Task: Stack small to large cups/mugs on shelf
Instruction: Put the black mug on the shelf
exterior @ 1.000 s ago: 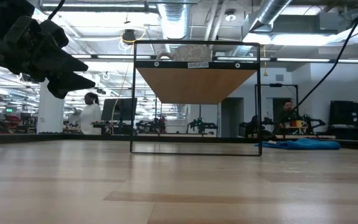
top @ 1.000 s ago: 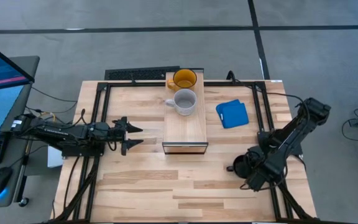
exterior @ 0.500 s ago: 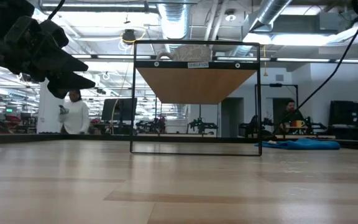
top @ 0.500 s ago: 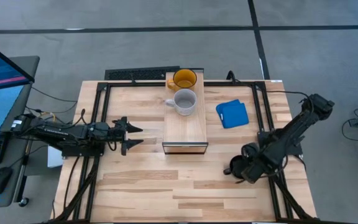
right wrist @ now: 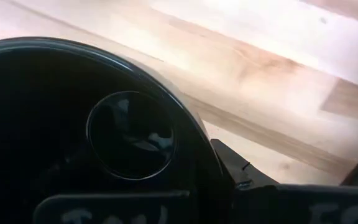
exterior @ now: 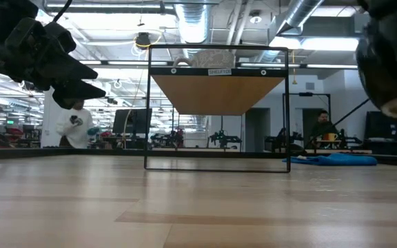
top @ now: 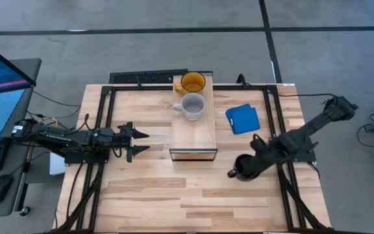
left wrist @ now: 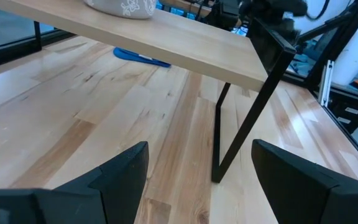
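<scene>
While the left gripper (top: 137,142) waits with its fingers spread, apart from everything, at about 9 o'clock of the shelf (top: 194,133), the right gripper (top: 252,164) has its fingers clamped on the black mug (top: 242,168), out at 4 o'clock from the shelf's dark front end. Seen from above, the mug sits at the tip of the right arm, on the side of the gripper toward the table's middle, with a small dark nub, perhaps its handle, sticking out at 9 o'clock. At table height the mug (exterior: 389,58) hangs high, clear of the tabletop (exterior: 198,207), its pale base showing. From the right wrist camera the mug's dark hollow (right wrist: 92,143) fills most of the picture, with 1 finger (right wrist: 241,171) pressed against the outside of its wall and bare wood beyond.

On the shelf stand the other 2 mugs. The yellow-orange mug (top: 191,83) is at the far end, at 12 o'clock, and the light grey mug (top: 191,106) sits just in front of it, near the shelf's middle, its handle pointing toward 9 o'clock. They stand close, but whether they touch cannot be told. The near half of the shelf top is bare wood.

A flat blue object (top: 242,119) lies on the table at 3 o'clock of the shelf, at 12 o'clock from the held mug and well apart from it.
</scene>
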Action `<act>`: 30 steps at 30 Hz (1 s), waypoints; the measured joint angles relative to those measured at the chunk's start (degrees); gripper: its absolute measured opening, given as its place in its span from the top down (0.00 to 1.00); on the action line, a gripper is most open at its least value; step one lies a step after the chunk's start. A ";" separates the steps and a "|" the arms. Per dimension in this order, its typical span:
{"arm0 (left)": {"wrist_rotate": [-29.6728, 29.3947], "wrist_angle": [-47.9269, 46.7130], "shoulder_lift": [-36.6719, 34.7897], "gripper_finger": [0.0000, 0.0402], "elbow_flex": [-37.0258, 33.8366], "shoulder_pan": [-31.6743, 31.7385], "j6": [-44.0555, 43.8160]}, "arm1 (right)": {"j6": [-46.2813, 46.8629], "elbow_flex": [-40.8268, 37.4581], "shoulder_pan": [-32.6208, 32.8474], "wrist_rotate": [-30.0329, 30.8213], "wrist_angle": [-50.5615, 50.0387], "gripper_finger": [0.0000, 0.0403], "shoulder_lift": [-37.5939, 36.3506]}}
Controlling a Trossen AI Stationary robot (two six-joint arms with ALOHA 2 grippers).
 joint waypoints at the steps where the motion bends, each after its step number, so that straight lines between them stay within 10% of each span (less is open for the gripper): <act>1: 0.00 0.00 -0.02 0.31 0.00 -0.01 0.00 | -1.52 0.51 -0.73 0.00 -0.17 0.92 -0.86; 20: -6.52 0.00 -0.02 0.31 0.00 0.01 -2.48 | -37.04 17.35 -17.78 1.57 -13.13 0.92 -4.95; 30: -7.06 -0.02 -0.01 0.31 0.00 0.01 -2.54 | -41.17 24.02 -26.09 1.33 -12.90 0.92 -1.85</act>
